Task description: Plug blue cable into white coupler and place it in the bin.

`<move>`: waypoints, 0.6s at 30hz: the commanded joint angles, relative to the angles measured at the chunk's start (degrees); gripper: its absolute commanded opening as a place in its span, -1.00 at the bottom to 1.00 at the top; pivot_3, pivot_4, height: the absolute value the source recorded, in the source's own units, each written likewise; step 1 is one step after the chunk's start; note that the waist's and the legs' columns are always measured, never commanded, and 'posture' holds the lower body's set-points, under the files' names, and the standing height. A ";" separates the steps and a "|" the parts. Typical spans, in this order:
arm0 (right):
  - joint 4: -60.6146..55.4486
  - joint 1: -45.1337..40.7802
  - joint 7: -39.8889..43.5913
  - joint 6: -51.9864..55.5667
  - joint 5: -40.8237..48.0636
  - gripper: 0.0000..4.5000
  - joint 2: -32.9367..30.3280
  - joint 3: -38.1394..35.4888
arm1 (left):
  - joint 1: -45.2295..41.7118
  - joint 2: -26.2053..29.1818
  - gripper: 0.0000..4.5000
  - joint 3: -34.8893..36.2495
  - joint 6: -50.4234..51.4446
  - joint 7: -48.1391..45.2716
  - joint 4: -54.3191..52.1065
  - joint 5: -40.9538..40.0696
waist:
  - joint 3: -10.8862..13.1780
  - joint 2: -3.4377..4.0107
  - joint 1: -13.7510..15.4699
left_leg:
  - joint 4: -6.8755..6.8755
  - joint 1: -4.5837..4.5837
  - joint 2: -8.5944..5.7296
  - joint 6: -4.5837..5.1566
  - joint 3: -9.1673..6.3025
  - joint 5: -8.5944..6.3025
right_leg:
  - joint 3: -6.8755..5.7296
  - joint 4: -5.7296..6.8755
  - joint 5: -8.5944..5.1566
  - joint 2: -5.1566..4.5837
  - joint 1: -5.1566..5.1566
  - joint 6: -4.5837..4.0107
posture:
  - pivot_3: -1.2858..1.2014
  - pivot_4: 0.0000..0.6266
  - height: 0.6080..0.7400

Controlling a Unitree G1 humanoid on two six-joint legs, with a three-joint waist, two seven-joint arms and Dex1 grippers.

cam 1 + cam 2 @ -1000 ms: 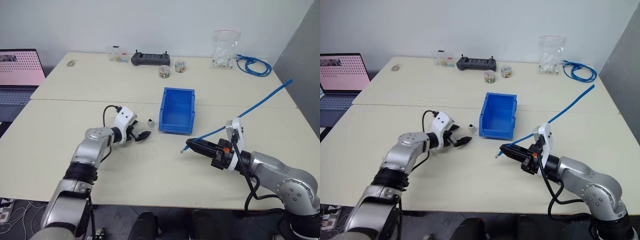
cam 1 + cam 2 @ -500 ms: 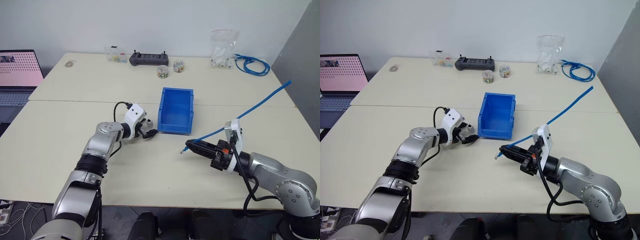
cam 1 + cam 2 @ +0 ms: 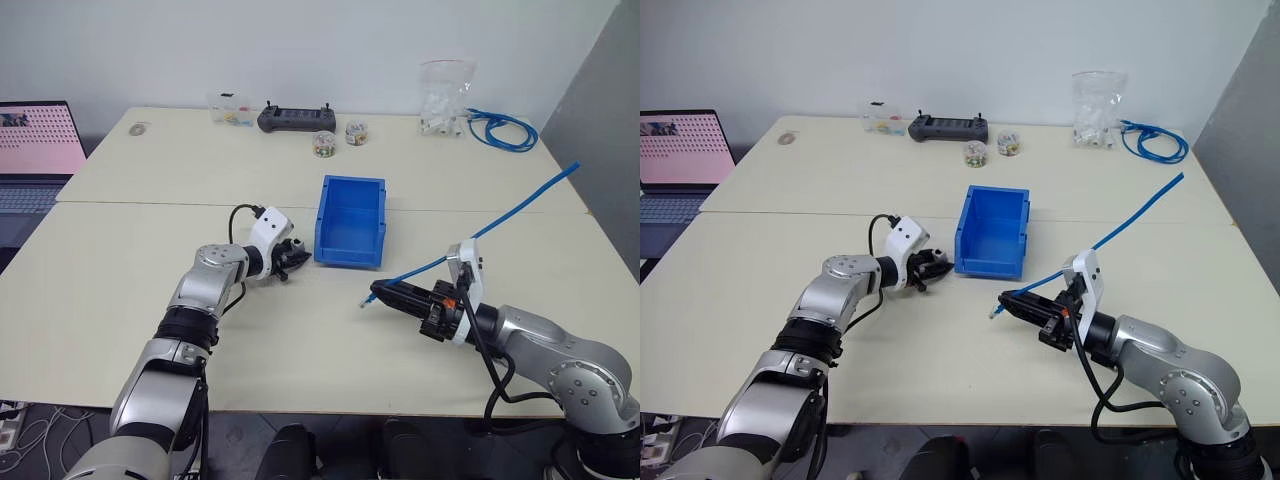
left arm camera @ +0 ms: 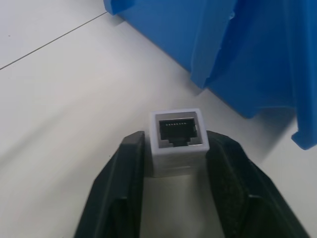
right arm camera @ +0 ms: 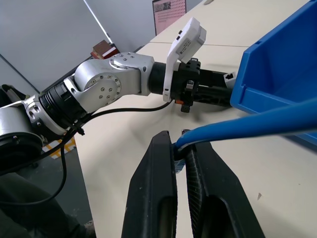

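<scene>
The white coupler (image 4: 178,141) stands on the table just left of the bin (image 3: 346,254), its dark socket facing outward. My left gripper (image 3: 292,259) is closing on it, one black finger (image 4: 124,183) on each side. The bin is bright blue, open-topped and holds nothing. Right of it, low over the table, my right gripper (image 3: 381,292) is shut on the blue cable (image 3: 520,205) close to its plug end (image 3: 366,298). From there the cable rises back and to the right, past the table's edge. The plug end points left and toward the near edge, across a gap from the coupler.
Along the far edge lie a black controller (image 3: 295,119), two small jars (image 3: 327,144), a clear box (image 3: 230,108), a plastic bag (image 3: 446,98) and a coiled bundle of blue cable (image 3: 505,128). A laptop (image 3: 35,150) sits at the far left.
My left gripper has moved right to the coupler beside the bin and is closing on it from wide open. The right arm and cable have kept still.
</scene>
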 commanded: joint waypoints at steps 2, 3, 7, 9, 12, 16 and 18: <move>-2.83 0.57 -0.02 -0.95 -1.47 -1.00 -0.39 -0.87 | 2.28 0.72 -0.65 0.23 2.34 -1.79 -0.56 -0.22 | 0.00 0.00 -0.01 | 0.00 0.00 0.00 0.00 0.00 0.00 | 0.00 0.00 0.00 0.00 0.00 0.00 | 0.03 -0.52 1.00; -2.99 0.72 -0.10 -1.01 -1.76 -1.00 -0.33 -0.88 | 3.42 1.63 -0.65 0.30 2.88 -2.85 -2.47 -0.49 | 0.00 0.00 -0.10 | 0.00 0.00 0.00 0.00 0.00 0.00 | 0.00 0.00 0.00 0.00 0.00 0.00 | 0.03 -0.52 1.00; -3.97 1.82 -0.22 -1.37 -2.71 -1.00 -0.44 -1.19 | 10.28 6.10 -0.65 1.71 7.21 -8.21 -15.65 -4.47 | -0.01 0.02 -1.01 | -0.04 0.02 0.04 -0.01 0.04 0.00 | 0.09 0.02 0.05 0.01 -0.03 -0.09 | 0.03 -0.52 1.00; -4.35 2.46 -0.09 -1.64 -3.29 -1.00 -0.57 -1.38 | 14.86 8.53 -0.65 1.33 8.63 -12.04 -24.49 -7.22 | -0.01 0.03 -1.45 | -0.06 0.01 0.05 -0.01 0.02 0.00 | 0.08 0.03 0.13 0.00 -0.05 -0.25 | 0.03 -0.52 1.00; -4.60 3.28 0.66 -2.06 -4.66 -1.00 -0.99 -1.41 | 20.48 12.25 -0.65 -1.43 9.49 -18.52 -36.24 -10.47 | 0.00 0.03 -1.43 | -0.08 0.01 0.05 -0.02 0.02 0.00 | 0.10 0.01 0.13 -0.01 -0.04 -0.25 | 0.03 -0.52 1.00; -4.70 3.86 2.32 -2.95 -6.95 -1.00 -2.06 -0.73 | 23.05 14.58 -0.65 -4.90 8.10 -23.62 -42.80 -11.63 | 0.02 0.02 -0.83 | -0.03 0.00 0.03 -0.02 -0.03 0.00 | 0.05 -0.02 0.00 -0.03 0.00 -0.02 | 0.03 -0.52 1.00; -4.73 3.89 4.00 -4.88 -10.78 -1.00 -3.37 0.81 | 23.11 14.86 -0.65 -6.48 6.54 -24.89 -43.21 -10.98 | 0.02 0.02 -0.63 | -0.01 0.00 0.02 -0.01 -0.02 0.00 | 0.05 -0.05 -0.01 -0.02 0.00 -0.01 | 0.03 -0.52 1.00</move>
